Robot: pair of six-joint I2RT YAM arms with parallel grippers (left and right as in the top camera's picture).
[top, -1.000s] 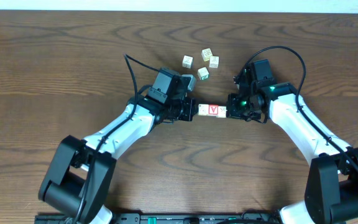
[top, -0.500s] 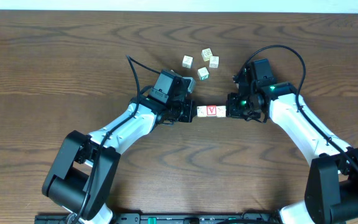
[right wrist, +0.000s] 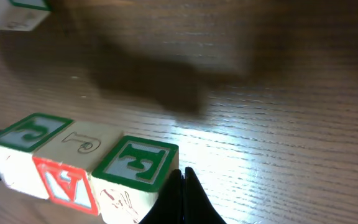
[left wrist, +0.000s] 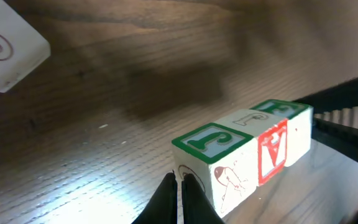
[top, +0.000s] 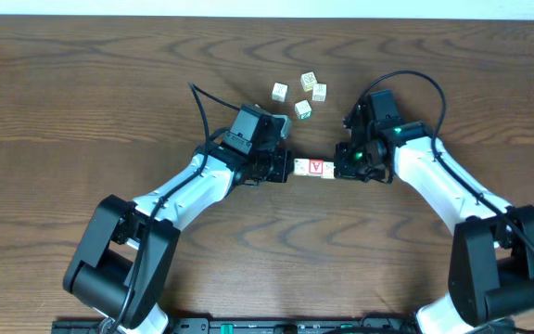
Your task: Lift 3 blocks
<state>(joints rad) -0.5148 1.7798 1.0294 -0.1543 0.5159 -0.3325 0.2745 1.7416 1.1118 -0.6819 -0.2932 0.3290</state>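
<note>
Three blocks form a short row, end to end. The middle block [top: 315, 167] shows a red face with a white A. The pale outer blocks [top: 301, 167] [top: 328, 168] have green-framed letter faces in the wrist views. My left gripper [top: 288, 168] is shut, its tips pressing the row's left end [left wrist: 213, 140]. My right gripper [top: 339, 170] is shut too and presses the other end [right wrist: 138, 162]. In both wrist views the left gripper [left wrist: 180, 180] and the right gripper [right wrist: 183, 173] touch the end faces. The row's shadow lies apart from it on the wood.
Several loose pale cubes lie behind the row, among them one [top: 279, 91] at the left and one [top: 302, 109] nearest the left wrist. A pale cube [left wrist: 5, 50] sits at the left wrist view's top left. The wooden table [top: 82, 102] extends on all sides.
The right wrist has shifted slightly left and the left arm's elbow has swung right. The row has stayed pinched between the two tips, barely moving.
</note>
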